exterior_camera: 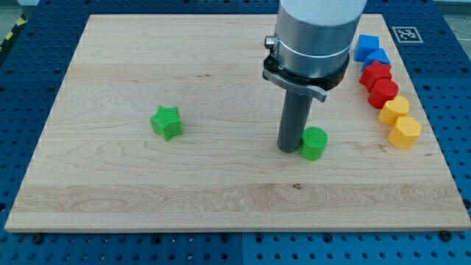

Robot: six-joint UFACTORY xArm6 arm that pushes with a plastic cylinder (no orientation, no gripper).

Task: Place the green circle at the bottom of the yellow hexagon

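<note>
The green circle (314, 143) lies on the wooden board (221, 184), right of the middle. My tip (288, 149) stands right against its left side, touching or nearly so. Two yellow blocks sit near the board's right edge: a yellow hexagon (394, 110) and above it another yellow block (405, 132), whose shape I cannot make out exactly. The green circle is well to the left of both, slightly lower than the lower one.
A green star (167, 122) lies on the left half of the board. Along the right edge, above the yellow blocks, stand two red blocks (379, 82) and two blue blocks (370, 50). The arm's grey body (313, 37) hangs over the top middle.
</note>
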